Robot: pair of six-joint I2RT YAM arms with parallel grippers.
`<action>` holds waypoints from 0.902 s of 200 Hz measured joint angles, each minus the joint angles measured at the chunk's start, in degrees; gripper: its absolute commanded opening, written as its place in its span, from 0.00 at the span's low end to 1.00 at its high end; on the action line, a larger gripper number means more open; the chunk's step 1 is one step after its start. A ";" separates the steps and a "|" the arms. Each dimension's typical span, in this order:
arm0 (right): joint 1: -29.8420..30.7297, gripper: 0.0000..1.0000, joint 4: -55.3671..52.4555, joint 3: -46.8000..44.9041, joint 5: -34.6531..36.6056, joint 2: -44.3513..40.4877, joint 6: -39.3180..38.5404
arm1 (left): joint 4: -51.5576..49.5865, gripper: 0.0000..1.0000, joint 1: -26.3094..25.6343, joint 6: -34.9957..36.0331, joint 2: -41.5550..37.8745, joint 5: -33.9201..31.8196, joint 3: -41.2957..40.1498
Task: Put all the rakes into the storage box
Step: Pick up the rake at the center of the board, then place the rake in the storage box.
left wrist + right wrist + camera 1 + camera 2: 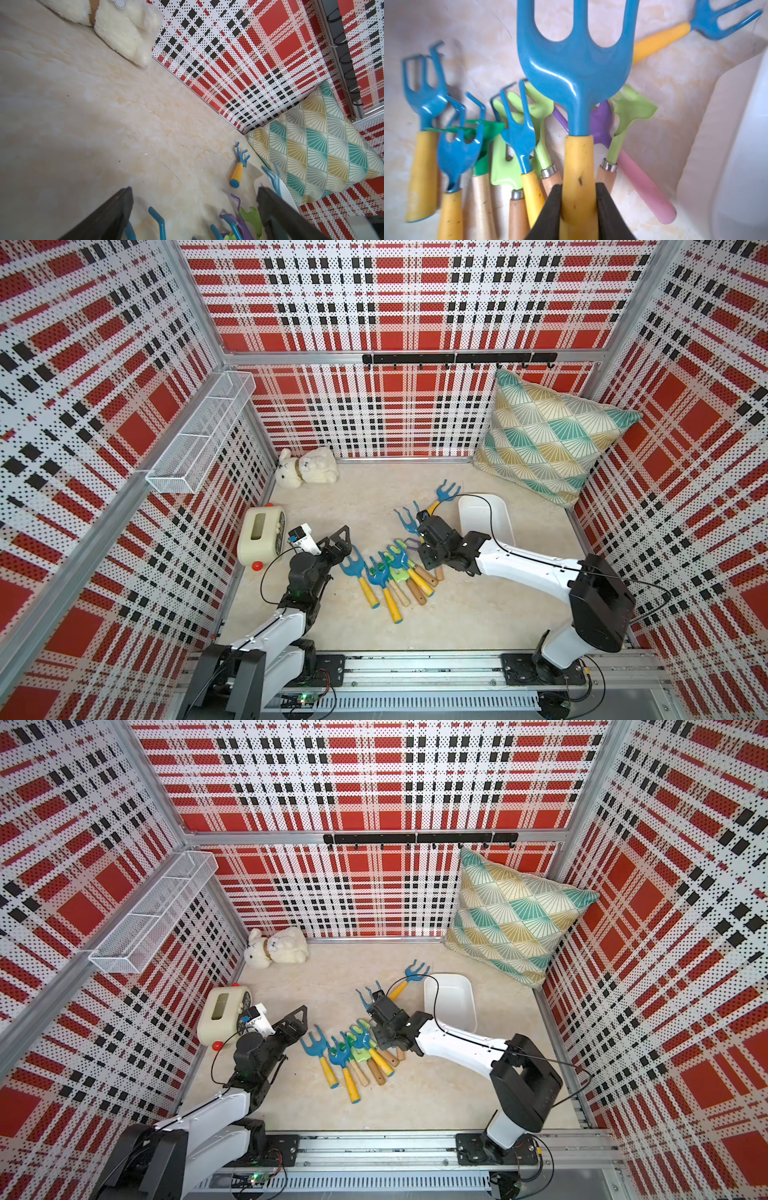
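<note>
Rake [577, 87] first: where was it? asked Ana.

Ben: In the right gripper [579, 187]. Its two black fingers were clamped on the yellow handle, low on the shaft, so the blue tines stuck out ahead of the wrist. In the wrist view it stood over the pile of other rakes [390, 576]. I judged it clear of them, though I could not tell how high.

Ana: Why take it by the handle?

Ben: My guess was that the handle gave the pads a round, even thing to squeeze, whereas the tines were curved and splayed. It also left the head free to go into the tub first.

Ana: And the storage box [476, 518]?

Ben: It sat on the floor just beside that wrist, with the pile on the wrist's other side. The part I could see held nothing, and the forearm covered its near end. The carry looked short: swing over the rim, lower, let go.

Ana: Anything in the way?

Ben: A lone blue rake [660, 40] lay near the box's far corner, and the arm's black cable looped above the tub. The held rake would need to line up with the long side, I thought, or an end might catch the wall.

Ana: The left gripper [194, 190]?

Ben: Spread wide and empty, beside the pile, touching nothing I could see. It seemed parked out of the right arm's road.
</note>
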 measured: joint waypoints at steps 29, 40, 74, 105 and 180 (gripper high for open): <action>-2.95 0.12 2.47 -1.81 -1.49 -6.51 1.33 | 0.00 0.99 -0.20 -0.17 0.00 -0.92 0.00; -5.53 0.13 2.75 -3.32 -1.64 -9.27 1.77 | -0.02 0.99 -0.50 -0.17 0.00 -1.38 0.00; -16.87 0.13 2.49 -8.17 -2.80 -16.50 2.56 | -0.11 0.99 -1.53 -0.20 -0.28 -3.52 0.00; -26.80 0.15 2.03 -12.15 -3.19 -18.93 2.36 | -0.48 0.99 -1.73 -0.50 -1.40 -5.22 0.00; -31.85 0.24 2.01 -13.97 -5.66 -8.79 -0.33 | -2.58 1.00 -1.97 -0.50 -4.15 -7.26 0.00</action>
